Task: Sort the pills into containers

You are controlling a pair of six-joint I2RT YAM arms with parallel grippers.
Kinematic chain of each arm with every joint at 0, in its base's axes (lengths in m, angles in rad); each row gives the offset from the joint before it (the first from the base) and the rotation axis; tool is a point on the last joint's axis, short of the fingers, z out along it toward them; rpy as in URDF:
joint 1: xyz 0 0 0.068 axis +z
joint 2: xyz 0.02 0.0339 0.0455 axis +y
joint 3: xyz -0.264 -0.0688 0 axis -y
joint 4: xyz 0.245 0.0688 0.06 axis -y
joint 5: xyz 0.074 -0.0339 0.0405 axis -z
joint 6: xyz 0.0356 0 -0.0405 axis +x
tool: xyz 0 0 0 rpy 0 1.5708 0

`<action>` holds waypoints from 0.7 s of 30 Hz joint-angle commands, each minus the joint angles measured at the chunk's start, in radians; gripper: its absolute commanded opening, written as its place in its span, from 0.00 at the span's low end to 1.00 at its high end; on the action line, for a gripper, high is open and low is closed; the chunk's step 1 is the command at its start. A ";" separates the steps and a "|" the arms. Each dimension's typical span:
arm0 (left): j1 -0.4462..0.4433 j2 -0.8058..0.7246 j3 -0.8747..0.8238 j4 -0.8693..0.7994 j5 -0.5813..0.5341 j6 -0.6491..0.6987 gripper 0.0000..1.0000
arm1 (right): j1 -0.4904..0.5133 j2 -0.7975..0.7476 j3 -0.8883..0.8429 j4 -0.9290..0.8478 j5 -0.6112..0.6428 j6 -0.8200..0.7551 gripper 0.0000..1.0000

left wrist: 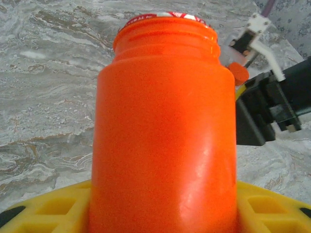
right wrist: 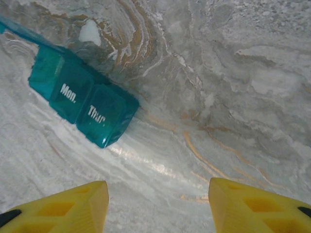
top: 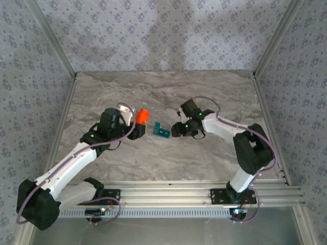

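Left pincer (left wrist: 160,213) clamped on orange bottle (left wrist: 163,121) just left of the containers (right wrist: 82,104), right pincer (right wrist: 158,204) part-open and empty; I judge a slow, low pour best.

- Surface (top: 163,158): grey-white marble pattern with tan veins, reaching from the near rail to the back wall
- Orange bottle (top: 142,116): just left of the surface's middle; in the left wrist view (left wrist: 163,136) it is glossy, with a ridged neck and something red and white at its mouth
- Walls (top: 163,30): pale paper with small blue-grey flower prints, on three sides
- Metal rail (top: 168,193): slotted aluminium along the near edge
- Frame posts (top: 51,38): aluminium, rising from the back corners
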 commanded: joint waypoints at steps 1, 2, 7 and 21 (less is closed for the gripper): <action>-0.008 0.014 -0.016 0.072 0.045 -0.006 0.00 | 0.004 0.046 0.063 0.006 0.038 -0.020 0.59; -0.011 0.021 -0.018 0.078 0.053 -0.009 0.00 | 0.005 0.057 0.073 0.005 0.035 -0.023 0.59; -0.041 0.057 -0.032 0.096 0.053 -0.039 0.00 | 0.008 0.105 0.148 -0.015 0.025 -0.039 0.59; -0.055 0.175 -0.056 0.140 0.066 -0.024 0.00 | 0.011 0.174 0.203 -0.003 0.010 -0.049 0.59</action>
